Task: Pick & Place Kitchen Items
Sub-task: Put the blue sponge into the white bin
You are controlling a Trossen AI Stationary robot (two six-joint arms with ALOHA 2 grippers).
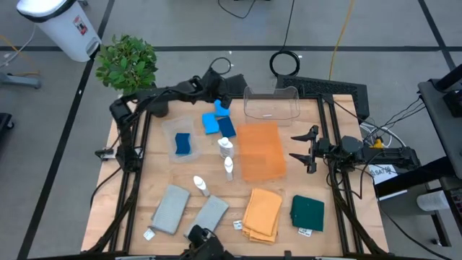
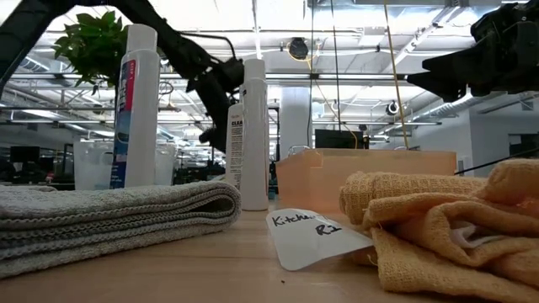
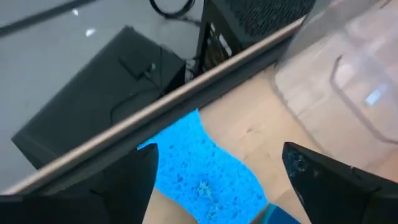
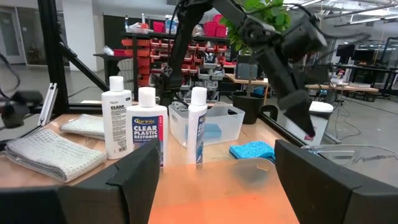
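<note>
Blue sponges lie near the table's far edge: a light one (image 1: 211, 123), a darker one (image 1: 227, 128), and a third (image 1: 182, 144) inside a clear bin (image 1: 170, 133). My left gripper (image 1: 220, 101) hovers open above the light blue sponge (image 3: 205, 171), one finger to either side and clear of it; the left wrist view shows the gap above the sponge (image 4: 252, 150). Three white bottles (image 1: 225, 146) (image 1: 229, 167) (image 1: 201, 185) are mid-table. Two grey cloths (image 1: 170, 209) (image 1: 211, 213), an orange cloth (image 1: 262, 213) and a dark green cloth (image 1: 307, 213) lie folded near the front. My right gripper (image 1: 307, 149) waits open at the right.
An orange tray (image 1: 260, 150) lies at mid-table. A second clear bin (image 1: 271, 103) stands at the far edge beside my left gripper. A potted plant (image 1: 128, 63) stands at the far left corner. Paper tags (image 2: 312, 236) lie by the cloths.
</note>
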